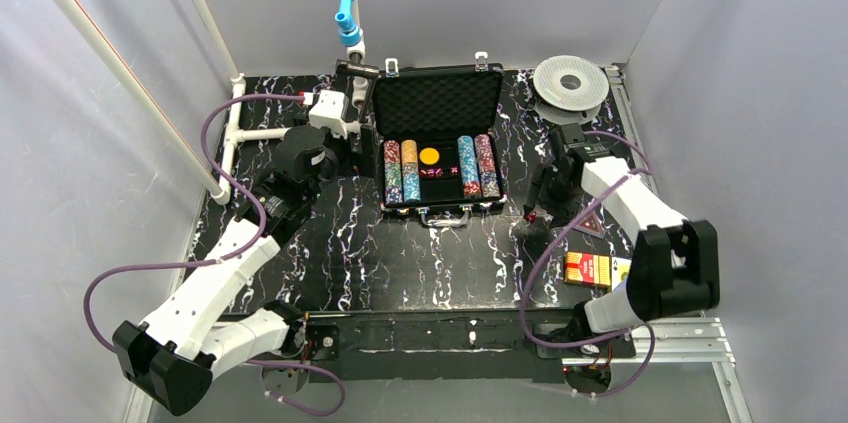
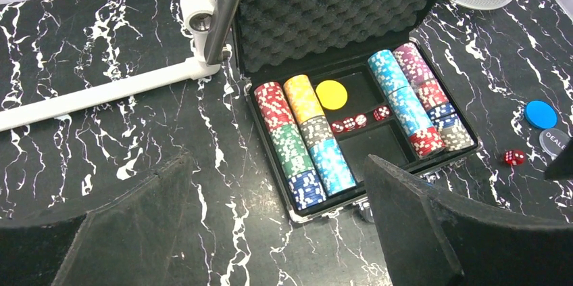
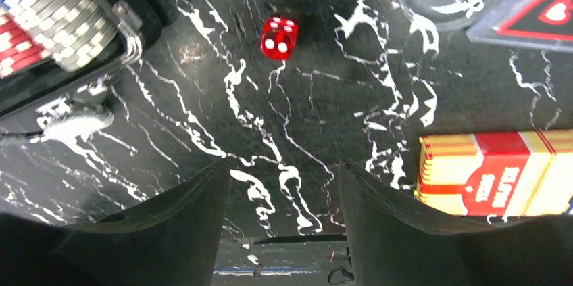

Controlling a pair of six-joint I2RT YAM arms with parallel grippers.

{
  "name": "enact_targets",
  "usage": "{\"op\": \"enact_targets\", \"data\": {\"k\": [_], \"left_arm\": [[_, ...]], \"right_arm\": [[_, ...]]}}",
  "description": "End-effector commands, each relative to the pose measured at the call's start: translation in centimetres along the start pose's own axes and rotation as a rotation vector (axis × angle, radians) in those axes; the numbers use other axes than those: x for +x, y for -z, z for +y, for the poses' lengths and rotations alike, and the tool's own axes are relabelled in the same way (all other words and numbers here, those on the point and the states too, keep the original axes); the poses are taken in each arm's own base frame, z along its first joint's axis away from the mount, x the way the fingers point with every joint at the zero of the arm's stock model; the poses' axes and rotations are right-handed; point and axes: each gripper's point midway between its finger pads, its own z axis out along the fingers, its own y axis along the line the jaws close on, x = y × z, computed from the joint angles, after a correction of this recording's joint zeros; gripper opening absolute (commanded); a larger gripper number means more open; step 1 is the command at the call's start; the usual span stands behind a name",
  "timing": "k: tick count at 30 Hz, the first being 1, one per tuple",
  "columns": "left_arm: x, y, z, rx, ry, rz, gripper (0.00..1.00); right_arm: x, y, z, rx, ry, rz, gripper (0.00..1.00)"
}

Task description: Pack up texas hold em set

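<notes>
Step in hand: gathering loose pieces. The open case (image 1: pixel 437 103) sits at 12 o'clock on the surface. One red die (image 3: pixel 279 37) lies outside it, at its 4 o'clock.

Right end effector (image 3: pixel 284 164) hovers above the die, spread wide and empty; the next move calls for a centred descent. Left end effector (image 2: pixel 276 159) is wide and empty.

The left wrist view alone shows a blue disc (image 2: pixel 540 113).

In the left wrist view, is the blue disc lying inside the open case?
No, the blue disc lies on the table outside the case, close to a loose red die.
</notes>
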Motion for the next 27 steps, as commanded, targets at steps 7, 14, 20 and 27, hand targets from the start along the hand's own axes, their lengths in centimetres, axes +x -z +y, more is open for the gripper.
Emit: {"op": "enact_targets", "data": {"k": [7,14,20,27], "left_arm": [[-1.3,0.5,-0.7,0.033,0.009,-0.019,1.0],[-1.2,0.5,-0.8,0.034,0.008,-0.017,1.0],[-1.2,0.4,-0.8,0.034,0.009,-0.015,0.99],[-1.2,0.4,-0.8,0.036,0.008,-0.015,0.99]], "right_arm": [[-3.2,-3.6,1.6,0.026,0.027,-0.013,0.58],[-3.8,-5.2,1.4,0.06,0.025,-0.001,0.49],[-4.2,-5.5,1.2,0.087,0.022,-0.007,0.42],[-4.6,-5.9,0.9,0.115,0.027,-0.011,0.41]]}}
